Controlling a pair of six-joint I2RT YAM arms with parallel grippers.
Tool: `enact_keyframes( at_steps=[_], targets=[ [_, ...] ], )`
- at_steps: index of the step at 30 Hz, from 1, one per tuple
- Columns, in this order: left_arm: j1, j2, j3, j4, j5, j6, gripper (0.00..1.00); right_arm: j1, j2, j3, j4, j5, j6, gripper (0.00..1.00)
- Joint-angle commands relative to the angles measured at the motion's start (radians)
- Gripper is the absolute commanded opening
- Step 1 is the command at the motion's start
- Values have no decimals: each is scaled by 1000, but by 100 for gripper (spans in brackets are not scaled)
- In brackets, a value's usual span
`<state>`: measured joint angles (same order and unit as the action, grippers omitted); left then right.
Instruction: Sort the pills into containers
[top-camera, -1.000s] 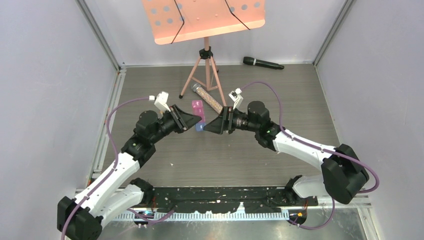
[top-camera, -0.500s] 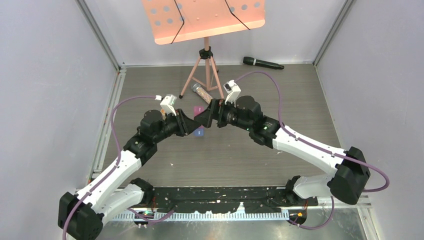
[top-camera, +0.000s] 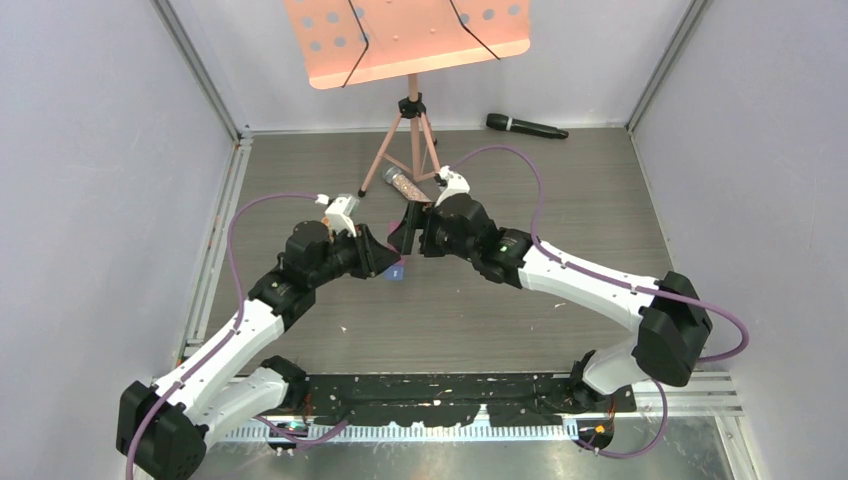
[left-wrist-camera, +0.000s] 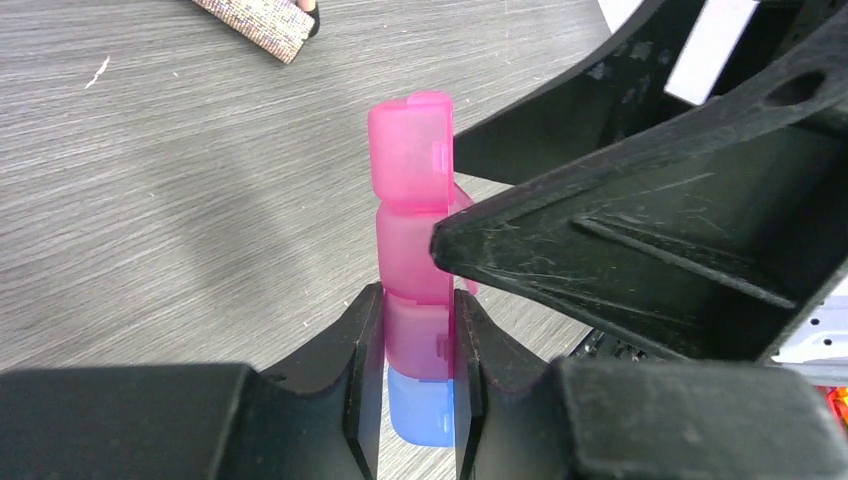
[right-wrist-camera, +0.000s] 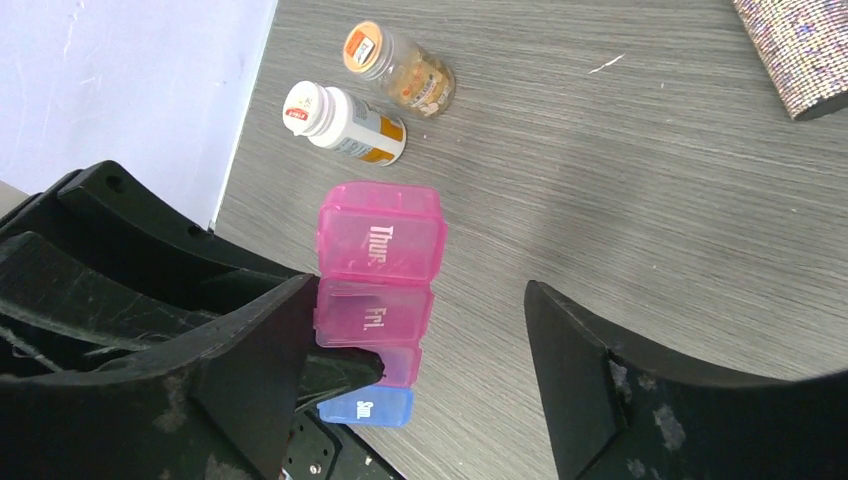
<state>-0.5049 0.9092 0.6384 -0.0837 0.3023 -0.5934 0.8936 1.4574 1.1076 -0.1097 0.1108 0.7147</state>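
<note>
Inside the left pincer (left-wrist-camera: 418, 305), part of the pill-box (left-wrist-camera: 410, 170) is hidden.

pill-box (left-wrist-camera: 410, 160) in left gripper (left-wrist-camera: 415, 305) | bottles (right-wrist-camera: 345, 122) off one end | tube (right-wrist-camera: 800, 50) seemingly behind

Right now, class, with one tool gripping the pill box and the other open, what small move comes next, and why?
Probably ease a finger of the open right tool under the Fri. lid to pry it up. The left tool clamps the pill box near its blue end, the Fri. lid looks partly open, and both pill bottles lie capped on the table.
</note>
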Motion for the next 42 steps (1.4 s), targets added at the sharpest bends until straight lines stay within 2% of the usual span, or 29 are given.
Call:
enact_keyframes(
  at_steps=[1,7,11,15,18,20,26,30,34,39,41,42],
  targets=[
    [4,-35,18,32,-25,14,0,-12,-42,21,-102,131,-11,80],
    [5,-37,27,21,-21,8,0,-34,-125,-52,-122,147,3,64],
    [5,-43,28,44,18,-14,0,-46,-101,-78,-93,114,-7,54],
    [6,-51,29,73,71,-35,0,-59,-69,-106,-4,41,-9,52],
    [5,-59,28,67,60,-37,0,-76,-78,-133,47,6,-9,53],
    [5,-57,27,58,53,-37,0,-101,-99,-154,65,-24,-10,57],
    [5,-43,27,53,43,-39,0,-220,-240,-278,164,-220,-52,82],
    [5,-34,29,42,9,-41,0,-254,-362,-365,212,-255,-91,98],
    [4,-15,43,36,27,-51,0,-258,-409,-437,387,-363,-84,96],
    [5,-17,48,49,60,-59,0,-259,-317,-387,495,-533,-36,98],
    [5,-23,42,58,66,-63,0,-259,-268,-356,499,-568,-20,87],
    [5,-25,40,64,69,-67,0,-259,-236,-347,501,-578,-16,78]
  ],
)
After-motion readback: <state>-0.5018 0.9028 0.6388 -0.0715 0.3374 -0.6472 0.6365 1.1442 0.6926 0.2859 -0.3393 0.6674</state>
